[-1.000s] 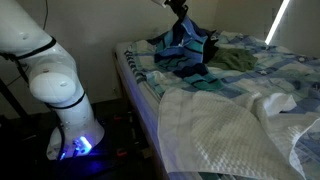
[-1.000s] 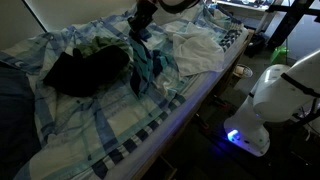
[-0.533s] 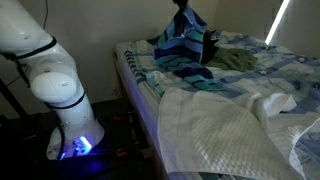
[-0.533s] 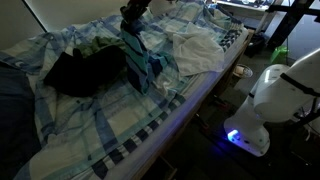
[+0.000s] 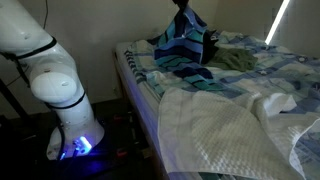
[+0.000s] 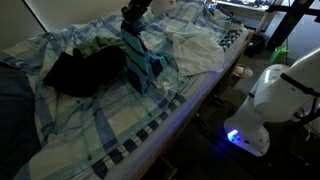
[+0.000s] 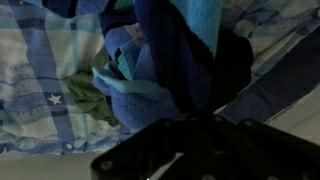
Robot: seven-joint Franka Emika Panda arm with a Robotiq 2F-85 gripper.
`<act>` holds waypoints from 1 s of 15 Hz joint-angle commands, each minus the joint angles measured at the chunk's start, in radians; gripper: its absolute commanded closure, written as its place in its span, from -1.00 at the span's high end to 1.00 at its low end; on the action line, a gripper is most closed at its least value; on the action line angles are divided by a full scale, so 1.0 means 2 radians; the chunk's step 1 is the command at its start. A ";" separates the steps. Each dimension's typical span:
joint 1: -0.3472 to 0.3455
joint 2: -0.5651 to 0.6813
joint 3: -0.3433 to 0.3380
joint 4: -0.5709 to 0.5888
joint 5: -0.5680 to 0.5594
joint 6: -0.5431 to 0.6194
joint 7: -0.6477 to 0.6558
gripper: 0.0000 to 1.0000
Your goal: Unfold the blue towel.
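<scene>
The blue towel (image 5: 183, 45) hangs from the fingers (image 5: 181, 8) clamped on its top

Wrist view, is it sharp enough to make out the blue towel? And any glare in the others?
Wrist view: dim, blurred, the blue towel only dark folds. In an exterior view, a light strip glares top right. In both exterior views the robot base glows blue.

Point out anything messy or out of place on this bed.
The towel hangs bunched from the shut gripper, not spread flat. The white blanket spills over the edge of the bed, and a dark garment lies crumpled on the checked sheet.
</scene>
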 commanded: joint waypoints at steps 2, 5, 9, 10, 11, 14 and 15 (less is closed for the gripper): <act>0.003 0.013 0.010 0.015 -0.008 0.015 -0.001 -0.98; 0.007 0.019 0.023 0.030 -0.017 0.025 -0.002 -0.98; 0.012 0.016 0.036 0.060 -0.036 0.036 -0.003 -0.98; 0.013 0.015 0.039 0.068 -0.041 0.039 -0.003 -0.98; 0.014 0.013 0.040 0.074 -0.045 0.042 -0.005 -0.98; 0.015 0.010 0.043 0.095 -0.055 0.053 -0.005 -0.98; 0.016 0.010 0.043 0.101 -0.055 0.054 -0.007 -0.98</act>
